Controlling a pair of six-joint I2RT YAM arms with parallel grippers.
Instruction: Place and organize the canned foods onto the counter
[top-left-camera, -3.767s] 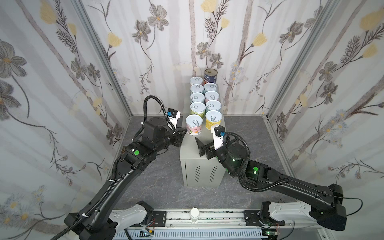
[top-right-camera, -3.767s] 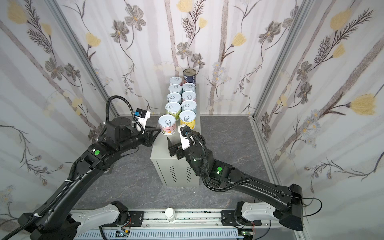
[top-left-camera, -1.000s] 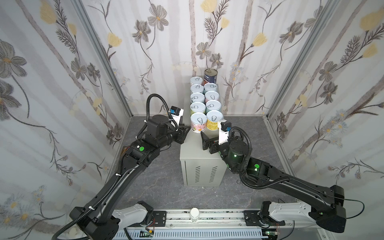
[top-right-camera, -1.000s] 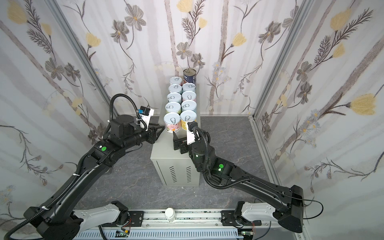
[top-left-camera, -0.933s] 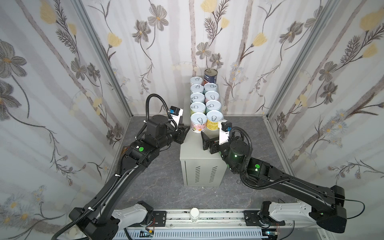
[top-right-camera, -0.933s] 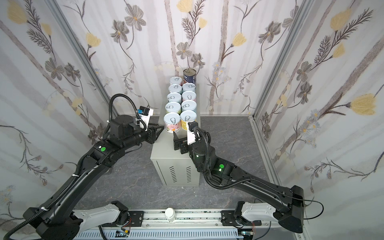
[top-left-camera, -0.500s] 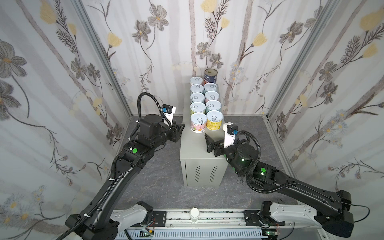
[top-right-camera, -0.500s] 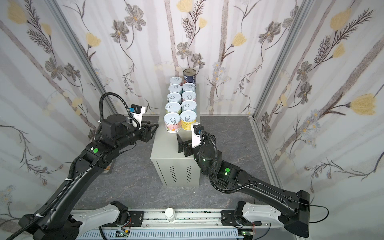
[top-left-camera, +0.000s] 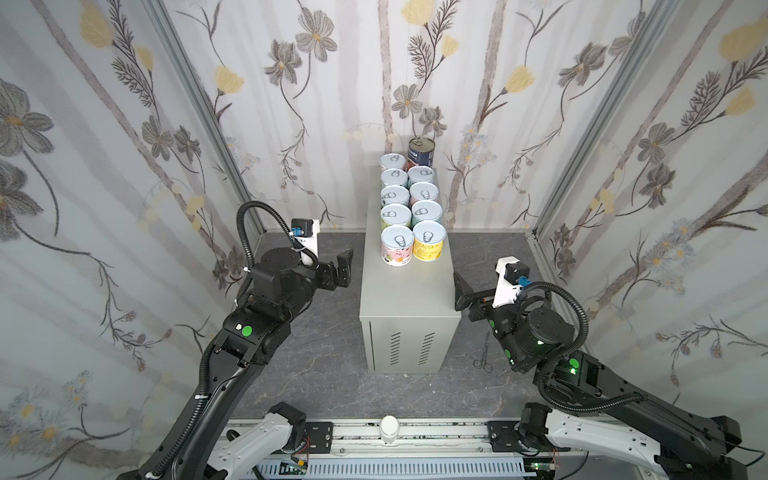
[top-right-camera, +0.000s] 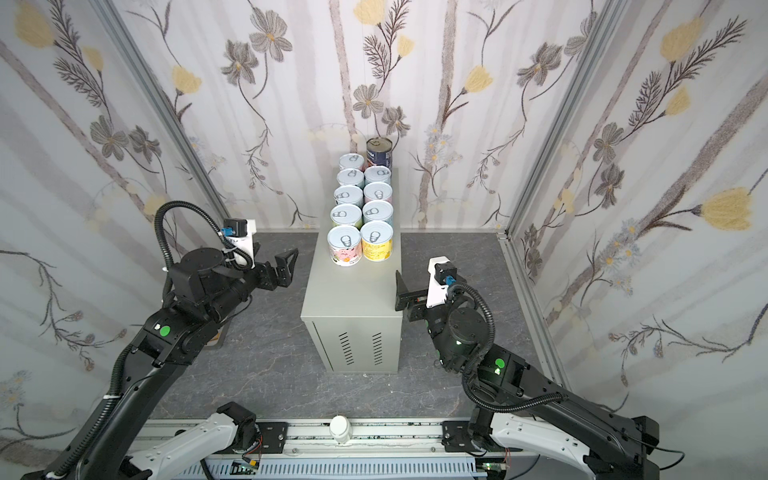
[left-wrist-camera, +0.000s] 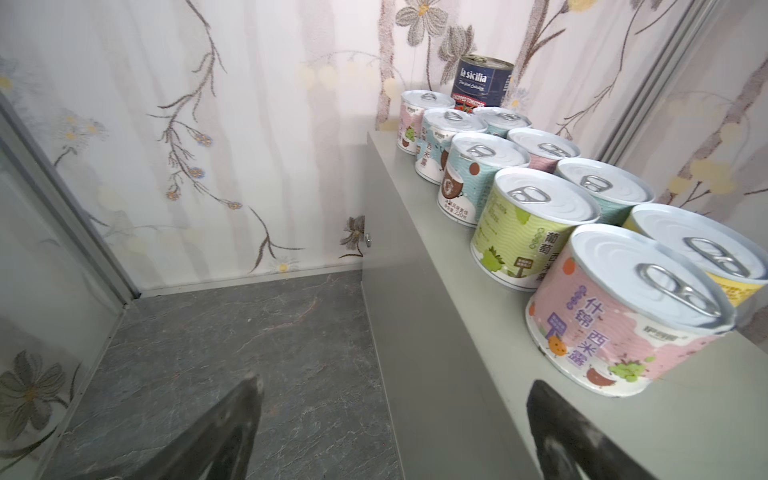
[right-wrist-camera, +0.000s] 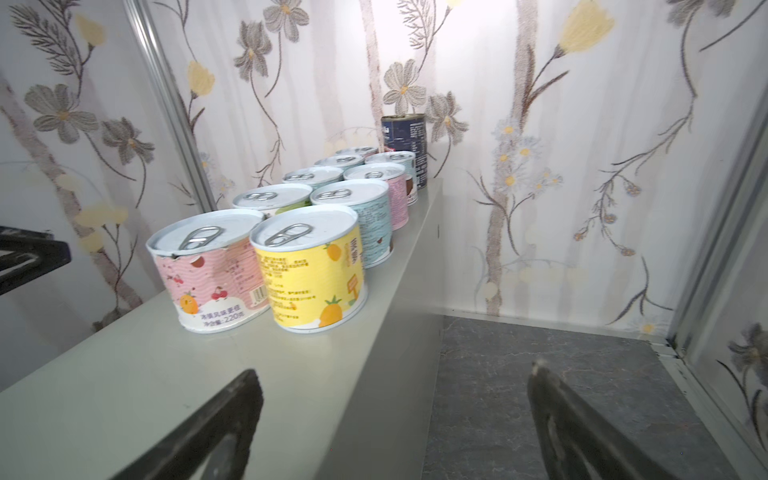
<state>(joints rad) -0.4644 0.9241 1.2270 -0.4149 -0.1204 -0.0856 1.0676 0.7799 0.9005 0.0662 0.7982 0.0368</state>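
The counter (top-left-camera: 409, 291), a grey metal cabinet on the dark marbled floor (top-left-camera: 316, 353), carries all ten canned foods (top-left-camera: 395, 195) on the rear part of its top in two touching rows of five. The taller dark blue tomato can (top-left-camera: 421, 153) stands at the wall end, where it hides no shorter can, and the pink can (top-left-camera: 397, 245) and yellow pineapple can (top-left-camera: 429, 242) close the front end. The left gripper (left-wrist-camera: 395, 384) and right gripper (right-wrist-camera: 394, 370) flank the cabinet, jaws spread wide and empty, apart from every can so the rows are not knocked; the layout reads as complete.
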